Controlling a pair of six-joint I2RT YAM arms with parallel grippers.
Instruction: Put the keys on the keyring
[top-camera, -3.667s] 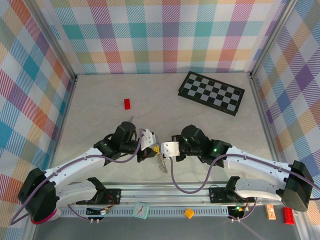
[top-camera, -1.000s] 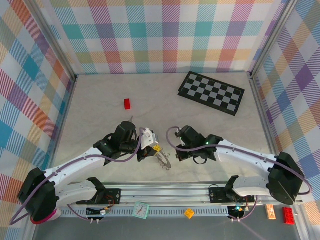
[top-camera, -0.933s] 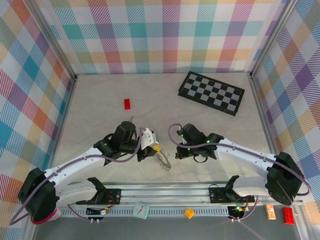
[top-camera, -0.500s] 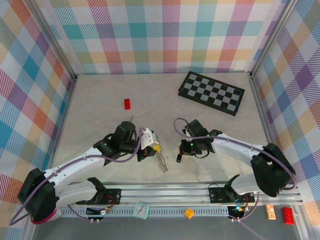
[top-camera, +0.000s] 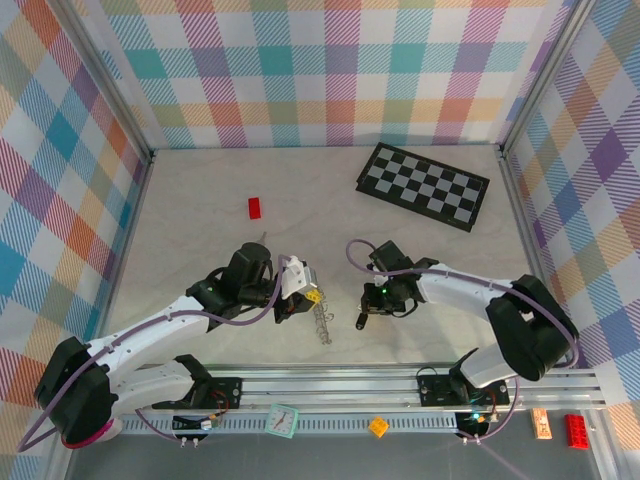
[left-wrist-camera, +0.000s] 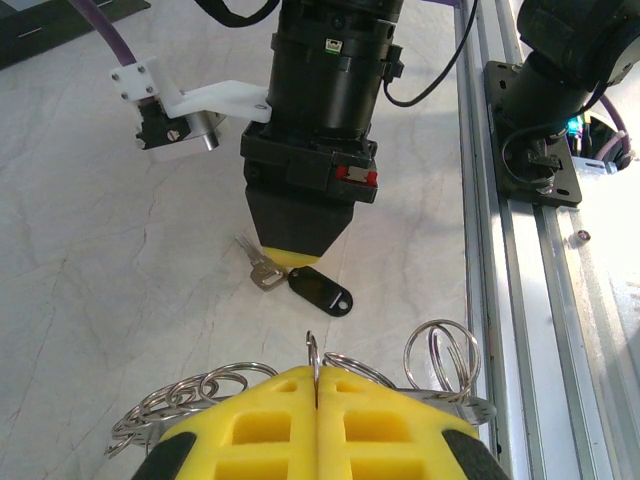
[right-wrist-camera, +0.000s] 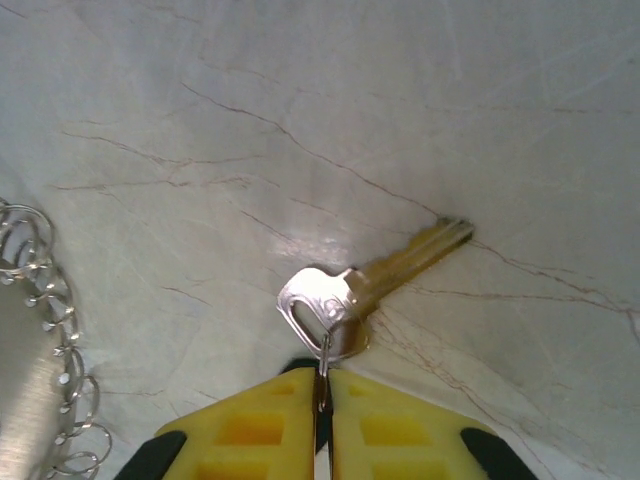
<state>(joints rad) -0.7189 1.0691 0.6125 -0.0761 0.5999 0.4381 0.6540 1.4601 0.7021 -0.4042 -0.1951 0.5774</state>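
Directly beneath the right gripper (right-wrist-camera: 322, 385), whose pads were slightly apart around the thin wire loop at its head, the silver key (right-wrist-camera: 352, 290) lay on the table (right-wrist-camera: 150, 80), blade pointing away up-right. Just to the left, the left gripper (left-wrist-camera: 316, 380) pinched the keyring (left-wrist-camera: 440, 352) aloft.

The silver key (left-wrist-camera: 262, 272) and its black tag lie flat on the bench (left-wrist-camera: 110, 260) right under the right end effector's (right-wrist-camera: 322, 400) tip, while the keyring (left-wrist-camera: 440, 355), a chain of small silver loops, hangs pinched in the left end effector (left-wrist-camera: 316, 400) nearby.
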